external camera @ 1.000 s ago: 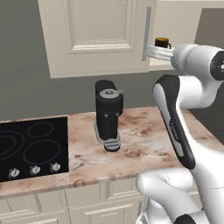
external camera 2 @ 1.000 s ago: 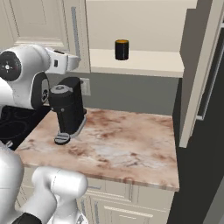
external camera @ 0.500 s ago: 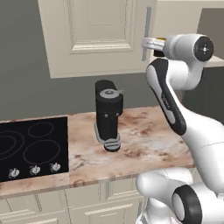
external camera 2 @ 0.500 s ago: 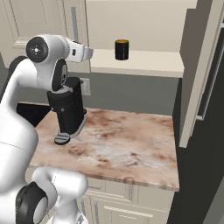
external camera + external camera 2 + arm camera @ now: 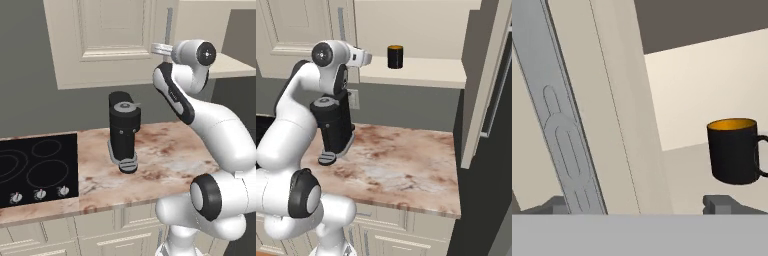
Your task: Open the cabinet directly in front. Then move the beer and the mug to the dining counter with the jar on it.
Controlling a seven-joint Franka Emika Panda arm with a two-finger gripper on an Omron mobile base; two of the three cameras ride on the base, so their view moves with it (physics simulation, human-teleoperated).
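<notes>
Your gripper (image 5: 367,58) is up at cabinet (image 5: 107,42) height, right beside the long grey handle (image 5: 559,125) of the closed left door. In the hand view the two fingers (image 5: 724,204) stand well apart, one tip on either side of that door's edge, with its handle between them but not gripped, so they are wide open and holding nothing. The mug (image 5: 395,56) stands upright on the pale shelf (image 5: 421,72) inside the opened right half (dark outside, orange inside, handle pointing away from the door in the hand view). It sits apart from the fingers, a little further into the shelf. Below, a black coffee machine (image 5: 124,131) stands on the marbled bench (image 5: 401,165), with the black cooktop (image 5: 37,167) to its left.
</notes>
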